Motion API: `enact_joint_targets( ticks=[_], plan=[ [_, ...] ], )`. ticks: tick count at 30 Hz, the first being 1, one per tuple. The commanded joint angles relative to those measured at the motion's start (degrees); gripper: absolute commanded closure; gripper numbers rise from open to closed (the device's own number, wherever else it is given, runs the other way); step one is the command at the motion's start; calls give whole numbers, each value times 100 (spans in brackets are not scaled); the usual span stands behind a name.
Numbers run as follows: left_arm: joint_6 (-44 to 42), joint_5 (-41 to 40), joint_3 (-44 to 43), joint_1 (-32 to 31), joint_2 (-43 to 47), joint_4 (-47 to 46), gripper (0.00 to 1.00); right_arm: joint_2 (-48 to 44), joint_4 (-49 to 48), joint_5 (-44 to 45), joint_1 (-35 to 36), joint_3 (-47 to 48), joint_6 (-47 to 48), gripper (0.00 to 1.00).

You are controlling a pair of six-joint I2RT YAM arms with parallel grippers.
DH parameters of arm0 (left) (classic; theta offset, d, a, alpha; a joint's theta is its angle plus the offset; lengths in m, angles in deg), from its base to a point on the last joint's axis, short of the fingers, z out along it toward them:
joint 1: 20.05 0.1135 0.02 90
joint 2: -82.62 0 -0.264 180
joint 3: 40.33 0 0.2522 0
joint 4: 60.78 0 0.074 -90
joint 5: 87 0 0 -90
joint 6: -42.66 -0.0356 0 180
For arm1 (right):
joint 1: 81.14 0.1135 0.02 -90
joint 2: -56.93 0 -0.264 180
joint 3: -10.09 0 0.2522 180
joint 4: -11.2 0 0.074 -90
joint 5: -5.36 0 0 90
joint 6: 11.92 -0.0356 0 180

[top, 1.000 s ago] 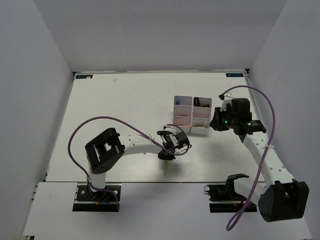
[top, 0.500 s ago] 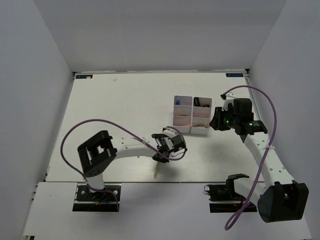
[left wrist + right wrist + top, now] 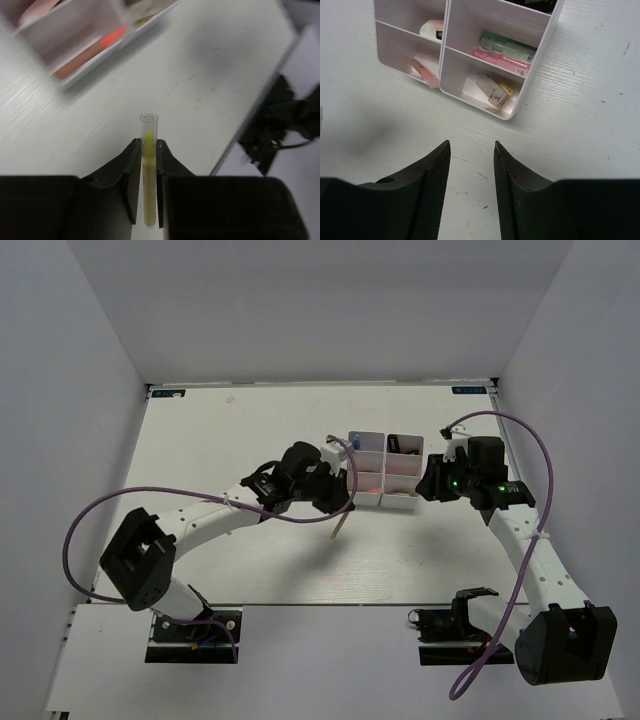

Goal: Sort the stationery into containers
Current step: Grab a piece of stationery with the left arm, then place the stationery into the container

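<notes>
Reading the top view from left to right, I find the left end effector (image 3: 337,504) extended over the tabletop (image 3: 220,430). It is closed to a narrow gap on the yellow stick (image 3: 341,525). In the left wrist view, the stick is clamped between both fingers (image 3: 129,170). Its long axis runs parallel to them, and its clear open end projects past the tips.

In the top view, the free end slants toward the near edge of the tabletop, away from the containers (image 3: 400,504). These lie just to the right of the left end effector and slightly farther out. In the left wrist view, they sit ahead and to the left, apart from the stick.

I judge that the coming move depends on this offset. The stick must travel right and outward until it is over an open compartment, with its axis aligned to the compartment's longer side. I cannot tell which compartment is intended.

In the right wrist view, a green marker (image 3: 509,44) and a pink marker (image 3: 502,60) share one compartment. A tan eraser (image 3: 492,89) occupies the compartment nearest that camera.

The right end effector (image 3: 428,483) waits just beside the right wall of the containers, with its jaws parted and nothing between them. The left arm carries the stick and is positioned to deliver it.
</notes>
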Motion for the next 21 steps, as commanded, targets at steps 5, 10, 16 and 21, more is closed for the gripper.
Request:
enact_joint_targets(
  ticks=[5,10,16,21],
  plan=[
    [18,3674,-653,867,-849,-3319,100,-40,-65,-214,-39,9,103,56],
    [126,4053,-1550,1166,-1773,-3822,100,-31,-65,-328,-30,9,182,55],
    [-166,4027,-1718,1290,-2274,-4173,100,-127,-47,-679,-39,-26,498,52],
    [-332,3747,-1350,1298,-2459,-4840,100,-242,-56,-969,-39,-96,709,52]
  ],
)
